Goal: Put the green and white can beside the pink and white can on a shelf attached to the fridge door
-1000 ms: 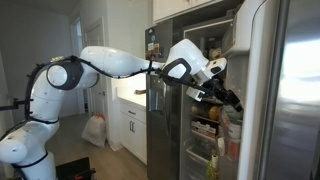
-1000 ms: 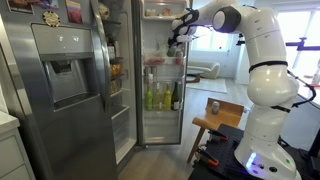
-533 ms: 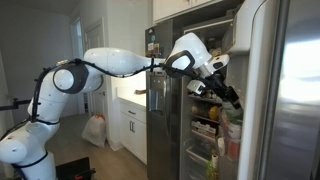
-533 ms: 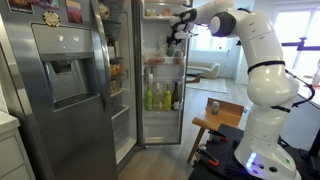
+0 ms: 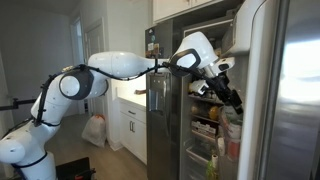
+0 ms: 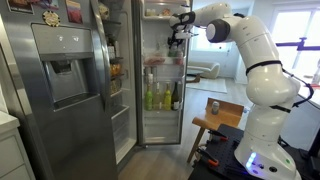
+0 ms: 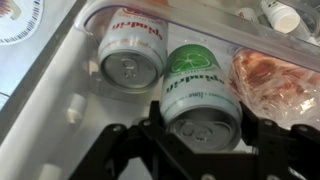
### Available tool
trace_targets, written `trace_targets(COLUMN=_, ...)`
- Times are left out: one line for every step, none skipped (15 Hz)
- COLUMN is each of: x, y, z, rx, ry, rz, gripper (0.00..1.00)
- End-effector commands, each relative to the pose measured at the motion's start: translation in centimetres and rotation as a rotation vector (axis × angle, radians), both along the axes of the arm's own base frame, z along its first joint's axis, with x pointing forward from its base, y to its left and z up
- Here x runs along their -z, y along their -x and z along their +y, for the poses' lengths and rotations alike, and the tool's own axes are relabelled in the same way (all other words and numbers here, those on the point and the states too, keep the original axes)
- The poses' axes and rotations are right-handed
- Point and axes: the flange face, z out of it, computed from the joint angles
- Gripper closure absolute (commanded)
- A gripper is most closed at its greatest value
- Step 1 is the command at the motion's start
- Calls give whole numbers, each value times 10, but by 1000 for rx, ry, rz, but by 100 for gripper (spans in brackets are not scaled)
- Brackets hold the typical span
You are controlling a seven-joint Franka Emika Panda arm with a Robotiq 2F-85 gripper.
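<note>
Jaws around green and white can (image 7: 201,98)

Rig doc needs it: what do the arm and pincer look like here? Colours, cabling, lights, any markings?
The arm is glossy white, with rounded links and dark round joint caps. A thin black cable loops along its outside. The pincer is all black and angular, and the wrist view shows skeletal linkage fingers. A blue light glows at the base. No markings are legible.

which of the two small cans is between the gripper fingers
The green and white cylindrical can: it sits between the fingers of the gripper, while the pink and white can stands beside it, outside the grip.
</note>
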Motion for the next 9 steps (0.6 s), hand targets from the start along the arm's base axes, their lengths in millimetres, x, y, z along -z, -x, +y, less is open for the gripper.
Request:
trace_targets(x=-5, y=-3, z=-6, rx=32, ry=-13, rz=22, gripper=53)
trace_targets(x=-2, y=-4, z=-7, rx=33, ry=-20, rz=32, gripper=53)
trace_targets(x=0, y=-5, z=-7, rx=31, ry=-26, rz=38, gripper=53)
trace_targets(x=4, y=-7, z=-5, rx=28, ry=-31, rz=45, gripper=53)
trace_targets(x=6, y=-8, z=-5, rx=26, ry=-34, rz=51, gripper=53)
trace_targets(x=5, y=-9, z=-4, rx=24, ry=-32, rz=50, gripper=53)
trace_targets(x=5, y=-10, z=-3, rx=24, ry=-31, rz=52, gripper=53)
trace_targets(x=6, y=-10, z=-4, rx=24, ry=-30, rz=54, gripper=53)
trace_targets(x=6, y=-11, z=-4, rx=24, ry=-29, rz=54, gripper=53)
